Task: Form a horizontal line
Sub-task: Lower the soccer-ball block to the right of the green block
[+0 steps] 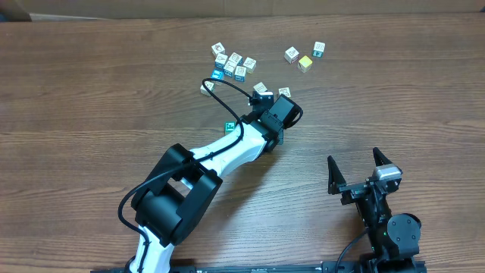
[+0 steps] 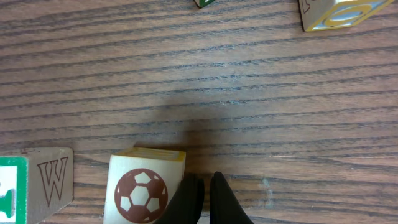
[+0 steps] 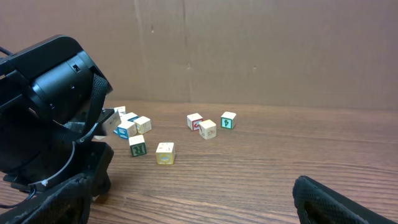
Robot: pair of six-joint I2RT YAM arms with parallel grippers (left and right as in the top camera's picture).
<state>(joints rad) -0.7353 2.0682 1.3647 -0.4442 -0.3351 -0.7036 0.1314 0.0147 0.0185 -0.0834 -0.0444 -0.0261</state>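
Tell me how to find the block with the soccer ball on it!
Follow the white left arm across the table to its end effector. In the left wrist view, the soccer block sits just left of it, with the W block on its other side. Only it shows a dark red ball.

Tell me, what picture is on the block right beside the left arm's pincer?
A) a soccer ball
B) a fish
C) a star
A: in the left wrist view, the block touching the left pincer shows a brown soccer ball on its top face.
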